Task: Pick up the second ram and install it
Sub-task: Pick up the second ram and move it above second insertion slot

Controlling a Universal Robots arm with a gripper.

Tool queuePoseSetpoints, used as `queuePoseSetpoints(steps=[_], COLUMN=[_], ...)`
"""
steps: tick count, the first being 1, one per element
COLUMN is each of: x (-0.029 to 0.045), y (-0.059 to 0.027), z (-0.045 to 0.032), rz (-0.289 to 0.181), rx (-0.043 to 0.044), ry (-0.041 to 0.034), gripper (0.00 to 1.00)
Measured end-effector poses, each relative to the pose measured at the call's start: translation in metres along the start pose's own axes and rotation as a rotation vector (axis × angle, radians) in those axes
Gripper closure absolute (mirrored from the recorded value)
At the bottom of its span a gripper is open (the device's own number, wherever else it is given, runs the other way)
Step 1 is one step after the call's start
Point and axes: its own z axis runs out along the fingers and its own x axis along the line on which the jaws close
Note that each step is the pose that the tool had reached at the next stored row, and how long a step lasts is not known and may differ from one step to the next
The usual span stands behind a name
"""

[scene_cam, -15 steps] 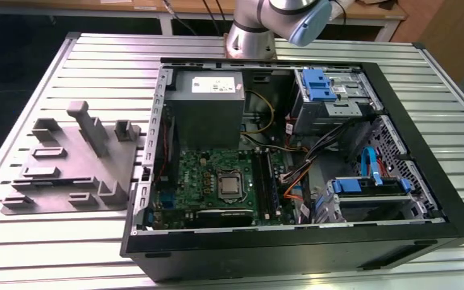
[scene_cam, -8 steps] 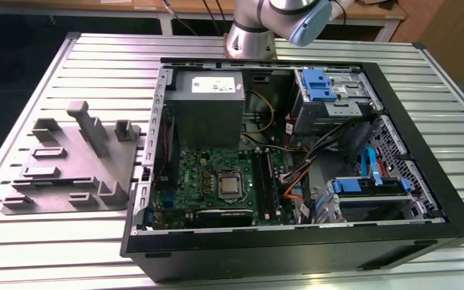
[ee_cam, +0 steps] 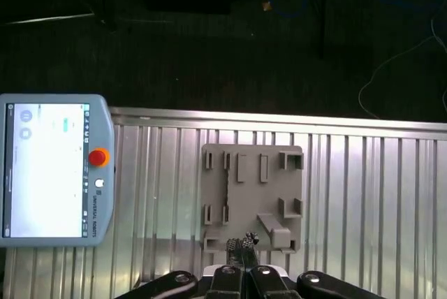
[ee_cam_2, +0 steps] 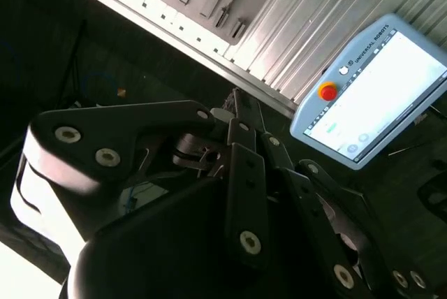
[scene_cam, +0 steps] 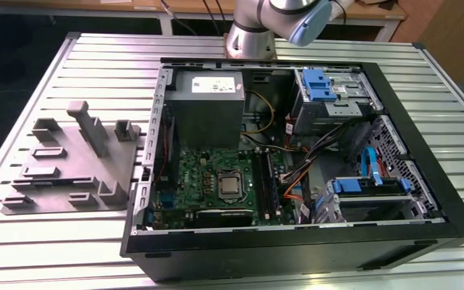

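Nearest me, the open computer case [scene_cam: 296, 254] is lying on its side on the slatted metal table [scene_cam: 46, 254], with its black wall facing the front. Inside it, the green motherboard [scene_cam: 208, 181] is sitting toward the exterior view's left. The long black memory slots [scene_cam: 270, 181] are running near to far just beside the processor socket [scene_cam: 230, 184], and I cannot tell whether a stick is sitting in them. Blue-trimmed drive cages [scene_cam: 373, 187] are filling the right side, and the grey power supply [scene_cam: 208, 103] is sitting at the far left corner.

Just beside the case, on the exterior view's left, the grey fixture plate [scene_cam: 63, 199] is lying flat. A thin dark strip is standing on edge between its small blocks, and that is looking like the second ram [scene_cam: 51, 180], also showing in the first wrist view [ee_cam: 225, 187].

The gripper [ee_cam: 242, 251] is hovering up clear of the plate, over the edge by the tall post [ee_cam: 269, 225] and apart from the strip. Its fingertips [ee_cam: 234, 250] are sitting shut, drawn fully together. A teach pendant [ee_cam: 49, 170] is glowing off to one side.

Farthest back, the arm [scene_cam: 252, 33] is rising from the table's far edge.
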Motion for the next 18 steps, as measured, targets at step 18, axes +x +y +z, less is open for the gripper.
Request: queuePoseSetpoints(steps=[18], x=[0.0013], y=[-0.0012], z=[0.0309], rz=[0.000], rx=[0.0000], ry=[-0.0001], gripper=[0.90])
